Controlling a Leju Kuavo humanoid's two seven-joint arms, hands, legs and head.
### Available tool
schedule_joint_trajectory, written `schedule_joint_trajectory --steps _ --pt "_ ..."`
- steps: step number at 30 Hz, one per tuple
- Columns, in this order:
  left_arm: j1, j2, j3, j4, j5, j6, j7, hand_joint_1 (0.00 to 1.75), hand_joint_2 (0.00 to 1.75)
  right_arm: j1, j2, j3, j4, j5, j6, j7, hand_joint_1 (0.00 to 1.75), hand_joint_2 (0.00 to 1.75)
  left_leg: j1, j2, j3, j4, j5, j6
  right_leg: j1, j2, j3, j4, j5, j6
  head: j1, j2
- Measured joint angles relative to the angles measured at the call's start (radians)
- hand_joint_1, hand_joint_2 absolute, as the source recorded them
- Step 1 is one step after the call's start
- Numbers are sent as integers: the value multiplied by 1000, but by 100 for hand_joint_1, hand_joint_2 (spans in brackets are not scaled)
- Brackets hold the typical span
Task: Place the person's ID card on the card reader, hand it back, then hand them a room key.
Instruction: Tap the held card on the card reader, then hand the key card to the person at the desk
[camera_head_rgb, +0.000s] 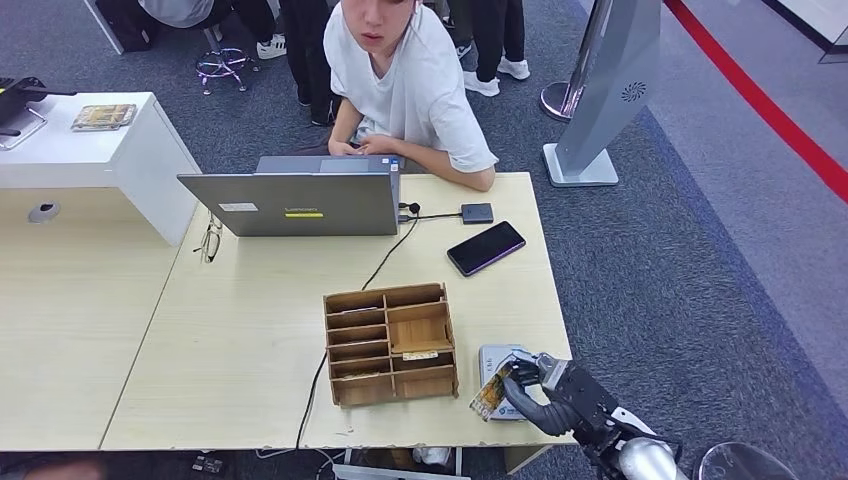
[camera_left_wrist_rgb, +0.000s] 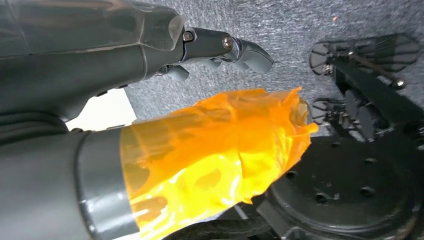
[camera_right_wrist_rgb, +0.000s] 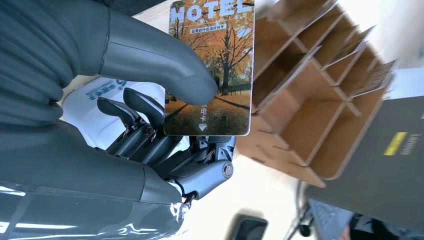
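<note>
My right hand (camera_head_rgb: 552, 394) pinches a room key card (camera_head_rgb: 489, 392) between thumb and fingers at the table's near right corner. In the right wrist view the room key card (camera_right_wrist_rgb: 212, 70) shows "HOTEL" over an autumn tree picture, with the thumb of my right hand (camera_right_wrist_rgb: 150, 130) pressed on its face. Under the hand lies the white card reader (camera_head_rgb: 497, 356), seen close as the card reader (camera_right_wrist_rgb: 97, 100) with blue lettering. A person (camera_head_rgb: 405, 80) in a white shirt sits across the table. My left hand (camera_left_wrist_rgb: 150, 125), its thumb wrapped in orange tape, hangs over the floor holding nothing.
A wooden slotted organizer (camera_head_rgb: 390, 343) stands just left of the card reader; it is the organizer (camera_right_wrist_rgb: 320, 100) close beside the key card. Farther back are a grey laptop (camera_head_rgb: 300, 200), a black phone (camera_head_rgb: 486, 247), a small black box (camera_head_rgb: 477, 212) and glasses (camera_head_rgb: 209, 240).
</note>
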Motion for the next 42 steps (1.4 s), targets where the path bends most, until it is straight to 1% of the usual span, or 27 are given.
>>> schedule_joint_trajectory --steps 1,2,3,4,5,6,7,8,9,11,14,18,20,23,32,42 --pt "-17 -9 -18 9 36 29 -31 0 0 -2 -1 0 -8 -15 18 1 175 175 -1 0 0 0 0 0 -1 0 -1 0 0 0 0 0" --pt "-50 -37 -20 39 88 95 -81 0 0 -11 -2 2 -14 -31 37 8 175 175 -2 -1 -1 0 2 1 -2 -1 -2 0 1 1 -1 0" --pt "-99 -89 -4 90 143 194 -140 0 0 -25 -2 9 -16 -47 55 19 175 175 -4 -4 -3 0 4 2 -3 -3 -3 0 2 2 -1 0" --pt "-161 -157 24 156 188 307 -194 0 0 -46 -1 18 -16 -60 69 31 175 175 -5 -7 -5 0 7 3 -5 -7 -4 0 3 3 -1 0" --pt "-228 -226 58 229 217 417 -234 0 0 -70 1 30 -15 -70 76 42 175 175 -6 -12 -7 -1 10 5 -6 -11 -4 0 4 5 -1 0" --pt "-286 -287 85 286 226 489 -251 0 0 -91 2 41 -14 -75 77 47 175 175 -6 -15 -8 -1 11 5 -6 -14 -3 0 5 6 0 0" --pt "-332 -338 106 337 229 517 -258 0 0 -108 3 49 -13 -79 78 50 175 175 -6 -16 -9 -1 12 6 -6 -15 -2 0 6 6 0 0" --pt "-362 -376 121 377 230 519 -261 0 0 -119 4 55 -12 -81 78 52 175 175 -6 -15 -8 -1 12 6 -6 -14 -2 0 7 6 1 0" --pt "-380 -406 133 407 230 506 -262 0 0 -125 4 59 -12 -84 78 52 175 175 -6 -12 -8 0 12 6 -6 -12 -2 -1 9 6 1 0" --pt "-401 -441 152 456 229 487 -270 0 0 -129 4 65 -11 -91 79 51 175 175 -7 -6 -8 0 12 6 -7 -6 -4 -1 11 6 0 0" --pt "-423 -475 178 518 208 485 -304 0 0 -153 4 80 -10 -117 101 41 175 175 -8 -3 -8 0 11 7 -7 -3 -6 -1 12 7 0 0" --pt "-463 -509 196 576 156 502 -324 0 0 -264 5 116 14 -155 140 45 175 175 -7 -3 -9 0 12 7 -7 -3 -7 -1 12 7 0 0" --pt "-479 -520 200 596 137 503 -322 0 0 -320 7 134 33 -169 149 51 175 175 -7 -3 -9 0 12 7 -6 -3 -7 -1 12 7 0 0" --pt "-492 -526 208 615 119 504 -313 0 0 -373 10 154 51 -192 163 54 175 175 -7 -3 -9 0 12 6 -6 -3 -7 -1 12 7 0 0" --pt "-504 -527 239 637 88 514 -288 0 0 -439 20 195 70 -314 228 58 175 175 -6 -3 -10 0 12 6 -6 -3 -7 -1 11 7 0 0" --pt "-503 -526 269 653 72 519 -277 0 0 -454 28 226 69 -340 235 49 175 175 -6 -4 -10 0 12 6 -6 -4 -7 -1 11 7 0 0"
